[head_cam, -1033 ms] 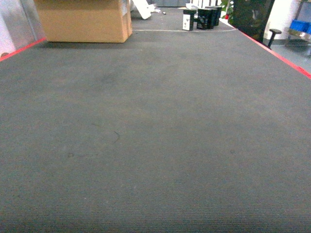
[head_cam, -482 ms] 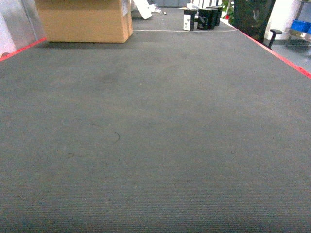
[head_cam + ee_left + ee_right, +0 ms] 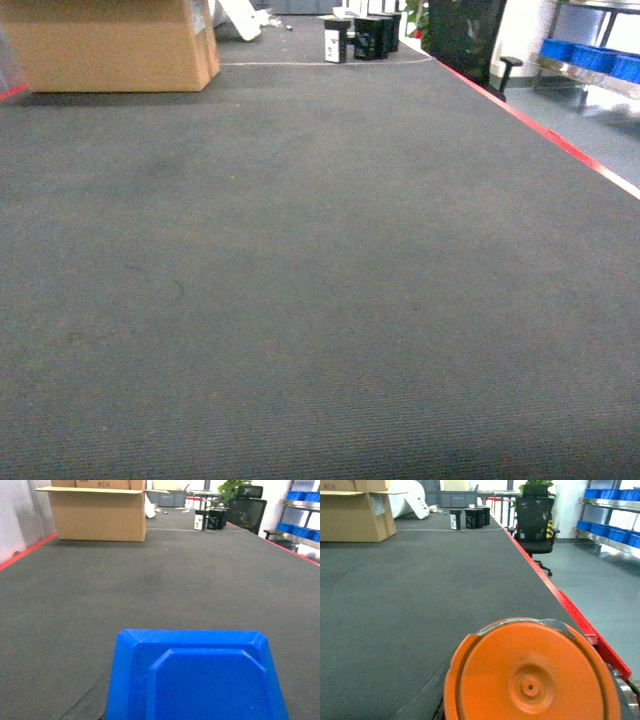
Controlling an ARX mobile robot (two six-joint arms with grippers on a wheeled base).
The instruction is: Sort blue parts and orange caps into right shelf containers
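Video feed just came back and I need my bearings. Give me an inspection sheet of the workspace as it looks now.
Surface: dark grey conveyor belt, with a red strip along its right edge.
Job's things: blue part fills the bottom of the left wrist view; orange cap fills the bottom of the right wrist view; blue bins on a shelf far right.
Clutter: cardboard box; small black boxes at the far end.
Grippers: jaws not seen in any view.
Cables: thin white line at the far end, cable or tape unclear.
Surroundings: black office chair; plant.
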